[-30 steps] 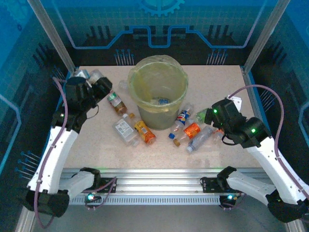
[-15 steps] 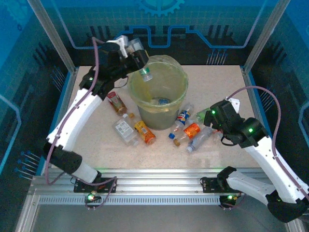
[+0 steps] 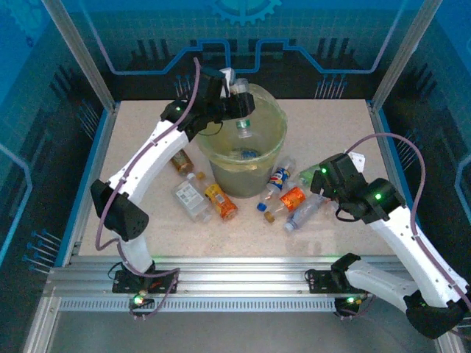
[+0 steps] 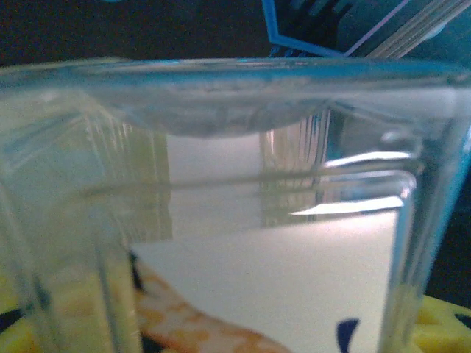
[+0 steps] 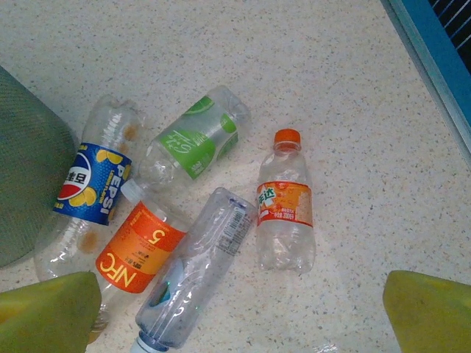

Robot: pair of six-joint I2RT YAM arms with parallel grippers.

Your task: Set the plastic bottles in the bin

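The left gripper (image 3: 234, 94) hung over the bin's (image 3: 276, 121) mouth, clamped on a clear bottle (image 3: 242, 125) that pointed neck-down into the opening. In the left wrist view that bottle's wall and white label (image 4: 294, 279) sat right against the camera. One more bottle (image 3: 247, 154) lay at the bottom of the bin.

On the surface (image 3: 140, 220), a brown bottle (image 3: 179, 160) lay at 8 o'clock from the bin. A white-label bottle (image 3: 190, 198) and an orange bottle (image 3: 221, 201) lay side by side at 7 o'clock.

The right gripper (image 3: 325, 179) hovered at 4 o'clock from the bin with its fingers (image 5: 48, 312) spread wide and holding nothing. Below it lay a loose cluster. The Pepsi bottle (image 5: 88, 184) was just beside the bin wall (image 5: 29, 191), and the NFC bottle (image 5: 136, 257) lay at 5 o'clock from the Pepsi bottle. A green-label bottle (image 5: 195, 140) sat at 1 o'clock from the NFC bottle. A plain bottle (image 5: 195, 279) lay against the NFC bottle's right side, and an orange-cap bottle (image 5: 285, 213) lay at 3 o'clock from the rest.
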